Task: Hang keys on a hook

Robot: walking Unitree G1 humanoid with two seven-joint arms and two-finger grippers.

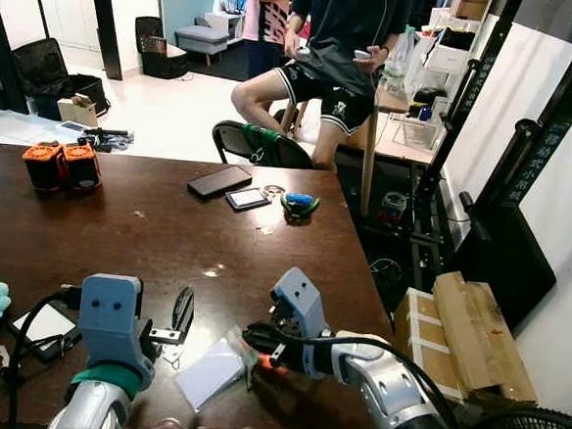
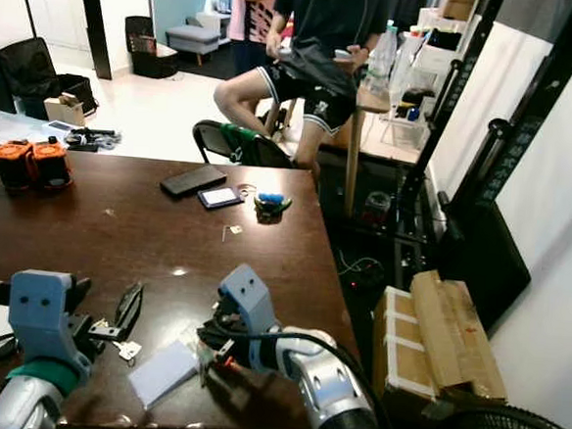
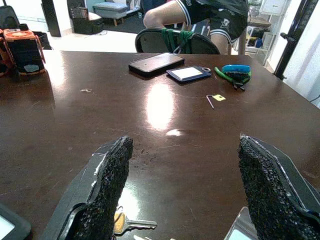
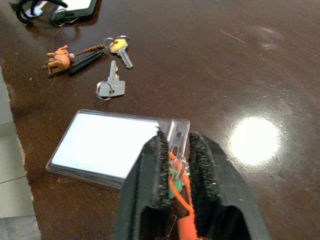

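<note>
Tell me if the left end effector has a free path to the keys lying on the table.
Probably yes. The left end effector hangs open well above the level of the keys, and nothing lies over them. The badge holder sits beside them.

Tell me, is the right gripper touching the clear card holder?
Touching. The right wrist view shows the right gripper shut on the clip of the card holder.
</note>
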